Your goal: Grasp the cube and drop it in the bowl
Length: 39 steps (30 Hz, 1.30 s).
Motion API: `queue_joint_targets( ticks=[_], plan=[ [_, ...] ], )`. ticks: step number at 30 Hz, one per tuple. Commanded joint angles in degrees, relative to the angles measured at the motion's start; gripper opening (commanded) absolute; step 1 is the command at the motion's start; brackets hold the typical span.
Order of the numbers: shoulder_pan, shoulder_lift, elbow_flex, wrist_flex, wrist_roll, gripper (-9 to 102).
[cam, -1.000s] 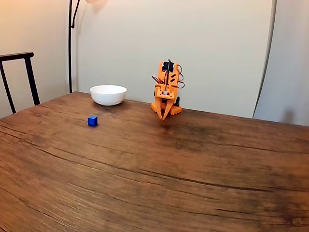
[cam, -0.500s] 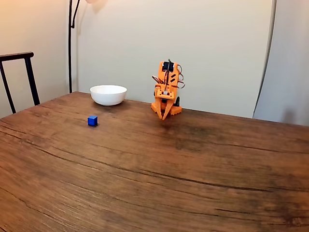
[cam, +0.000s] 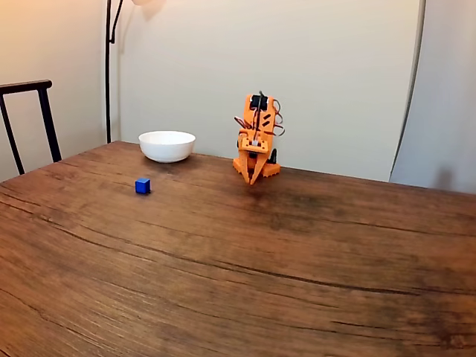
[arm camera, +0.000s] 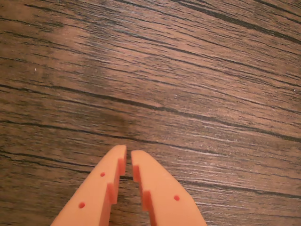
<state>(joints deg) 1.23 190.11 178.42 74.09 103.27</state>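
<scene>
Our claw (arm camera: 128, 157) points down at bare worktop (arm camera: 188, 84), its orange tips nearly together with a thin slit between them, holding nothing.

From the fixed view we see the claw (cam: 253, 180) folded low at the far edge, the cube (cam: 143, 186) well to its left, and the bowl (cam: 166, 146) beyond the cube.

A: The table (cam: 238, 260) looks like dark wood with rough grain lines, quite matt.
B: Yes. The fingers (arm camera: 155, 188) are smooth orange plastic, and the bowl (cam: 166, 146) is glossy white.
</scene>
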Motion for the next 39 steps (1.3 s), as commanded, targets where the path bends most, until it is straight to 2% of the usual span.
queue_joint_targets(
  ticks=[1,16,20,26,35,39],
  plan=[
    [0.4,-0.2,-0.2,2.9,0.4,0],
    [0.4,0.2,-1.1,1.8,-0.6,0],
    [1.2,0.2,-4.1,-1.4,-0.7,0],
    [8.3,0.2,-6.5,-4.9,-1.2,0],
    [23.6,0.2,-7.3,-5.0,-1.3,0],
    [29.4,0.2,-9.3,-8.5,-0.6,0]
  ],
)
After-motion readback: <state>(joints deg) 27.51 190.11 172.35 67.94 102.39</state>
